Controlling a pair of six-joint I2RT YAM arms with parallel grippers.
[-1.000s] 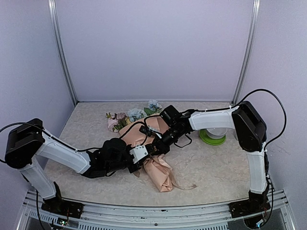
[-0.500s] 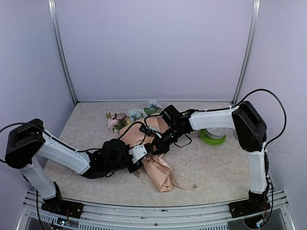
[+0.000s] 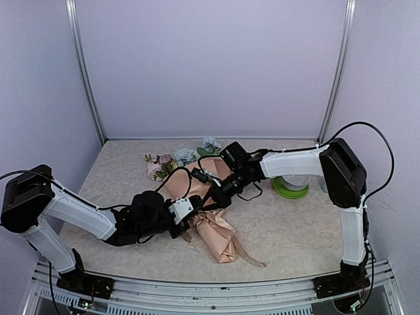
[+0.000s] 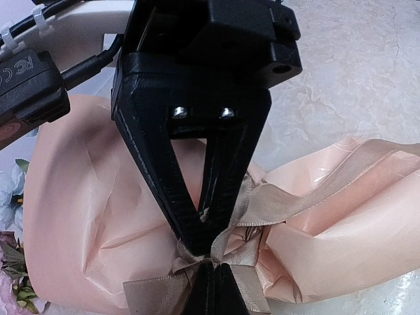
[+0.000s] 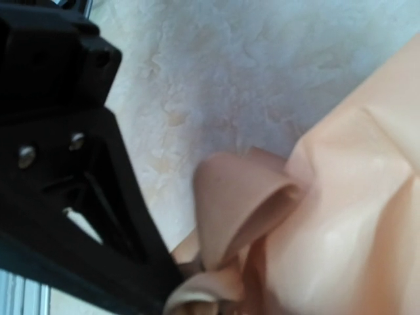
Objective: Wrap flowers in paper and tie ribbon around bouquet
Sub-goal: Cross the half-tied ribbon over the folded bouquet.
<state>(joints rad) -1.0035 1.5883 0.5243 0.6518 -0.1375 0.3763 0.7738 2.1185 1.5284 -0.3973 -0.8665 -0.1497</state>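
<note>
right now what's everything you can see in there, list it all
flowers: one bunch, pink, blue and white, at the far end of the paper
paper: one sheet, peach, wrapped round the stems, lying mid-table
ribbon: one, beige, tied round the paper's middle, tail trailing toward the near edge
disc: one, green, right of the paper, partly behind the right arm
round thing: one, white, on the disc
table: one, pale marbled, under it all
left hand: one, black, shut on the ribbon at the knot
right hand: one, black, shut on the ribbon, tip to tip with the left hand
</note>
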